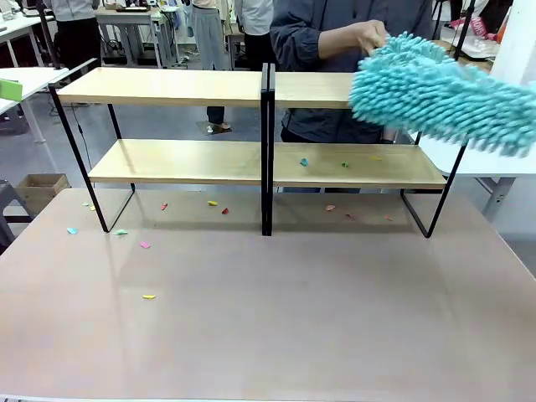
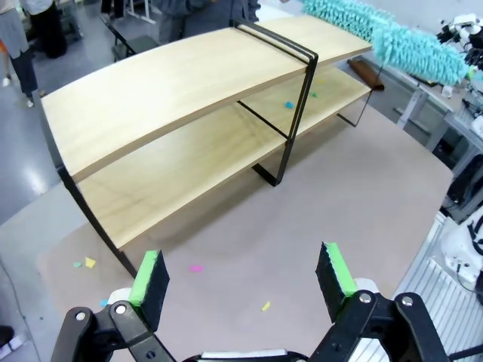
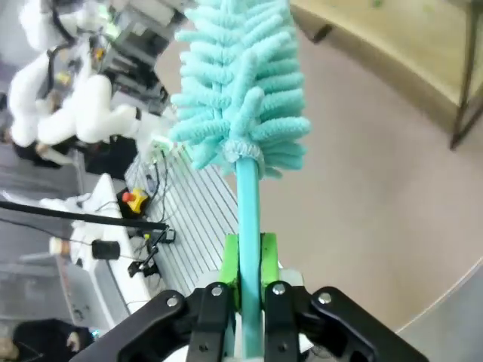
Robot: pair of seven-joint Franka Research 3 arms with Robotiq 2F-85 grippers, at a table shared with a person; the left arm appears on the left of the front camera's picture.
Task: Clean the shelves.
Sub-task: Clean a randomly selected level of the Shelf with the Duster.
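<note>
Left claw [image 2: 241,275] spread wide, empty; right claw [image 3: 249,253] clamped tight on duster handle [image 3: 247,192]

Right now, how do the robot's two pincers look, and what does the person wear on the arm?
The left pincer has black jointed links with silver bolts, and its tips are faced with bright green pads. The right pincer is built the same: black links, silver bolts, green pads. The person wears a dark blue-grey long sleeve, bunched near the wrist.
</note>
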